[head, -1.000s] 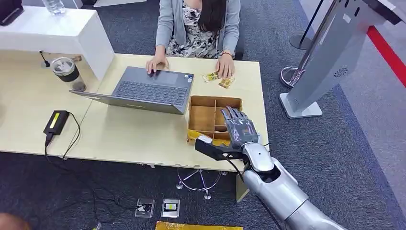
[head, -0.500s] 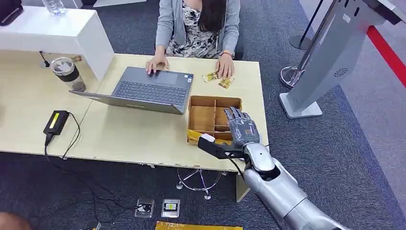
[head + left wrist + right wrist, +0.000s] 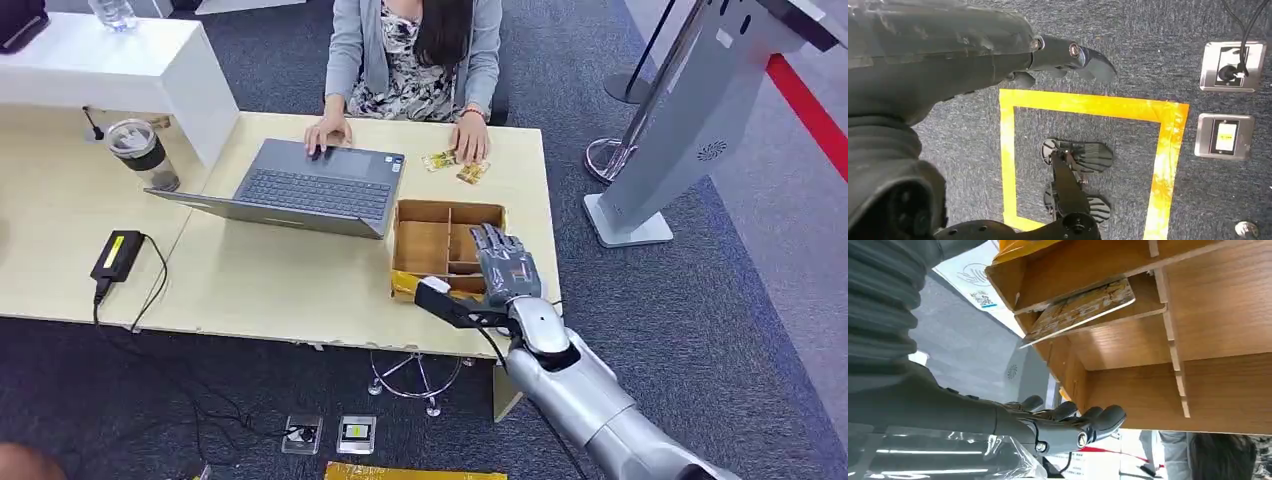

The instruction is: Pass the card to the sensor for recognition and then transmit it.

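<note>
Right hand over the wooden box — fingers spread, holding nothing.
The card leans tilted in a small box compartment, apart from the fingertips (thumb out toward 9 o'clock). The box sits near the table's front edge, bare tabletop at its 9 o'clock. The left hand hangs above the floor — whether clenched or released cannot be told.

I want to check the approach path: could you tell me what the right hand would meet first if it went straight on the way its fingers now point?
Probably the wooden box: the right hand points over its compartments, though height is unclear.
</note>
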Robot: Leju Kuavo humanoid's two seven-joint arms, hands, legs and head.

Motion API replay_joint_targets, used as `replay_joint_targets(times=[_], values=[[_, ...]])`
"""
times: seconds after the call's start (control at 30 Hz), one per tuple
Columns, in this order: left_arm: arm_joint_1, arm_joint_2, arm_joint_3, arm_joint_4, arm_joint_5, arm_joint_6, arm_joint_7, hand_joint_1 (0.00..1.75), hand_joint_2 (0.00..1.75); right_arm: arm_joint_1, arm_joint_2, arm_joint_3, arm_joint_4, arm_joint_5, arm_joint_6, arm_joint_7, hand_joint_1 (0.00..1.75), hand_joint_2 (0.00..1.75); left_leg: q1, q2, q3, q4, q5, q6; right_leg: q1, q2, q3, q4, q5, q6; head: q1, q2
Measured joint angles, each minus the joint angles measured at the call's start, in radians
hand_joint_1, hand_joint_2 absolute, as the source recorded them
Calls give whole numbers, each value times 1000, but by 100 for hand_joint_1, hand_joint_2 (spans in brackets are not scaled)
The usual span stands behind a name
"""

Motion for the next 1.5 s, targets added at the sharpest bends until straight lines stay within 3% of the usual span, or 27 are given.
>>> replay_joint_targets(times=[0.77, 1.23, 1.5], values=[[0, 1, 0, 0, -6, -1, 0, 0, 0, -8, 0, 5, 30, -16, -48, -39, 0, 175, 0, 0, 0, 0, 0, 0, 0, 0, 0, 0, 0, 0, 0, 0], [1, 1, 0, 0, -17, 6, 0, 0, 0, -8, 16, 6, 113, -30, -155, -90, 0, 175, 0, 0, 0, 0, 0, 0, 0, 0, 0, 0, 0, 0, 0, 0], [1, 1, 0, 0, -17, 8, 0, 0, 0, -8, 35, 12, 162, -34, -179, -106, 0, 175, 0, 0, 0, 0, 0, 0, 0, 0, 0, 0, 0, 0, 0, 0]])
